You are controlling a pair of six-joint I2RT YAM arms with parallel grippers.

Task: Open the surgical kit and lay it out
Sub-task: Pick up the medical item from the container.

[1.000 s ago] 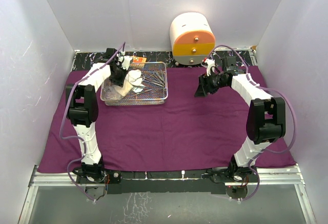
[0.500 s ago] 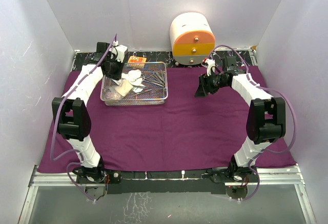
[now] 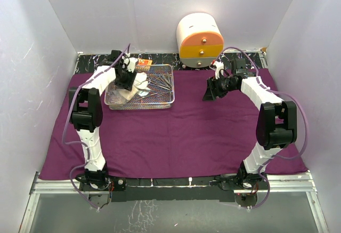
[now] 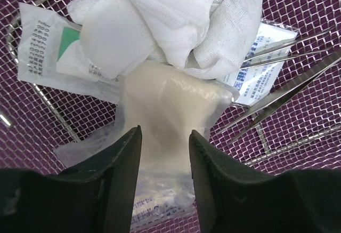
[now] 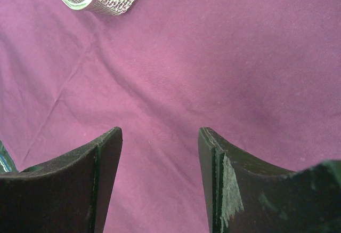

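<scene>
Surgical kit pieces lie in the wire-mesh tray [image 3: 160,105], which sits in the upper left of the overhead view on the purple cloth [image 3: 181,137] that covers most of the counter. The left tool [image 4: 163,137] hangs low over the tray's left half, its two dark fingers spread apart and straddling a pale translucent pouch [image 4: 168,110]. Whether the pads touch the pouch cannot be told. Just above the pouch in the left wrist view, white gauze wads [image 4: 165,19] are bunched together and partly cover it. A flat printed packet [image 4: 40,46] with a green patch lies at the upper left of that view, and another packet [image 4: 266,57] with blue print shows at the right under the gauze. Thin metal instruments [image 4: 287,91] run slantwise across the mesh on the right side. The right tool [image 5: 160,137] hovers right of centre in the overhead view, well apart from the tray, fingers spread with only bare cloth between them. A corner of the tray shows at the top left of the right wrist view. The white-and-orange cabinet [image 3: 200,41] stands at the top centre, beyond the cloth's far edge.
</scene>
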